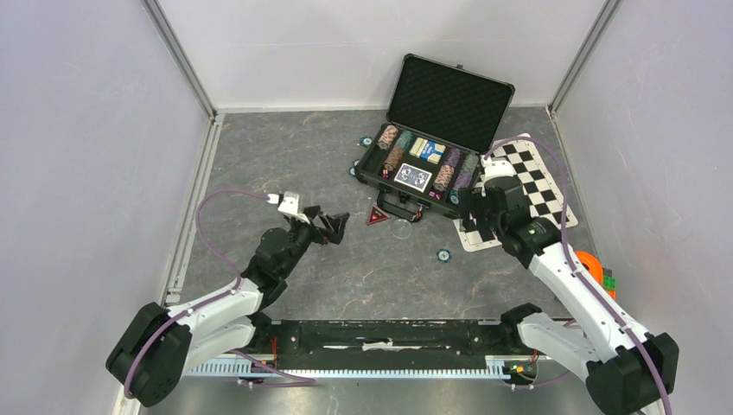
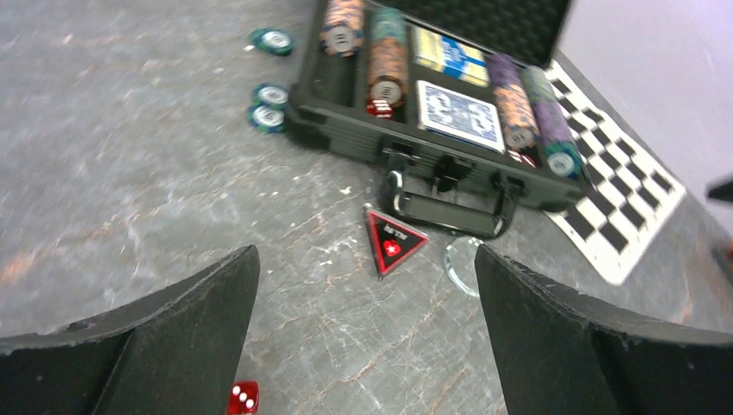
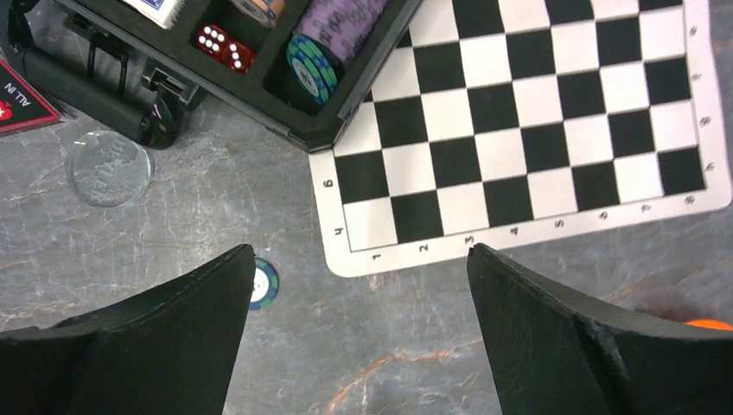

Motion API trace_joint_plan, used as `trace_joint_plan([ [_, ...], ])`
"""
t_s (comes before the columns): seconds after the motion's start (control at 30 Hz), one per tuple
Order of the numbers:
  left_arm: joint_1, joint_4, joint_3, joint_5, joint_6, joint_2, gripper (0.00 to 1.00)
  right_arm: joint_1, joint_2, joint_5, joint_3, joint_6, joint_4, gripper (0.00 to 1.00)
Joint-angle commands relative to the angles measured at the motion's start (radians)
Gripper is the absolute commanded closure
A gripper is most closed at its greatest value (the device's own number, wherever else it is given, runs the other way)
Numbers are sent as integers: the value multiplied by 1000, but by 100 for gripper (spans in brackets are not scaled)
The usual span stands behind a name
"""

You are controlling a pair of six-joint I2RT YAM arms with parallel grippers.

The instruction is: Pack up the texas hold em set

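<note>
Black case (image 1: pixel 451 102) open at 1 o'clock on the table (image 1: pixel 285 147), lid up, chip rows (image 1: pixel 444 170) and card deck (image 1: pixel 413 177) seated inside. Red triangular marker (image 2: pixel 391 242) flat on the table at 12 o'clock from the left gripper (image 2: pixel 365 255), just ahead, one corner aimed back at it (no long axis to speak of). Nearer the left arm than the right. Jaws spread wide, holding nothing. Right gripper (image 3: pixel 360 259) likewise gaping and empty, loose chip (image 3: pixel 262 284) at 9 o'clock, just beside one jaw.

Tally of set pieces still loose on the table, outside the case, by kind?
Poker chips: 4
Red triangular marker: 1
Clear round disc: 1
Red die: 1
Total: 7
</note>
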Motion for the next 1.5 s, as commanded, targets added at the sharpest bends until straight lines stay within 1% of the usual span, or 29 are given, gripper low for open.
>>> trace_joint_plan([
  [0.0,-5,-223,96,-259,-277,-38,0,0,10,-20,8,129,-112,2],
  [0.03,-4,-247,113,-225,-248,-42,0,1,20,-59,3,130,-123,2],
  [0.1,-4,-289,132,-209,-243,-51,0,4,29,-121,-33,155,-117,2],
  [0.2,-4,-284,121,-198,-235,-73,0,20,44,-237,-112,185,-62,2],
  [0.27,-4,-274,103,-191,-221,-106,0,45,67,-268,-149,210,-22,2],
  [0.33,-5,-252,79,-190,-215,-137,0,68,105,-264,-164,230,0,2],
  [0.47,-4,-188,37,-202,-219,-158,0,114,194,-240,-148,265,33,5],
  [0.57,-4,-186,44,-195,-219,-141,0,141,252,-207,-123,299,39,12],
  [0.7,-5,-184,57,-178,-214,-115,0,147,311,-234,-110,327,66,18],
  [0.77,-4,-179,57,-175,-212,-113,0,148,336,-229,-96,347,70,23],
  [0.8,-4,-175,56,-175,-212,-112,0,151,350,-223,-84,353,67,24],
  [1.0,-4,-156,49,-176,-212,-105,0,174,447,-194,-13,371,17,26],
  [1.1,-4,-156,51,-173,-213,-103,0,177,477,-194,-2,385,18,28],
  [1.13,-4,-155,51,-174,-214,-103,0,178,489,-187,6,389,15,31],
  [1.23,-4,-155,49,-175,-216,-106,0,178,516,-163,20,391,0,33],
  [1.37,-5,-157,49,-174,-215,-108,0,178,531,-127,19,400,-15,34],
  [1.4,-4,-157,50,-174,-215,-108,0,178,530,-127,16,400,-14,38],
  [1.47,-4,-156,49,-173,-216,-105,0,178,534,-128,11,406,-14,38],
])
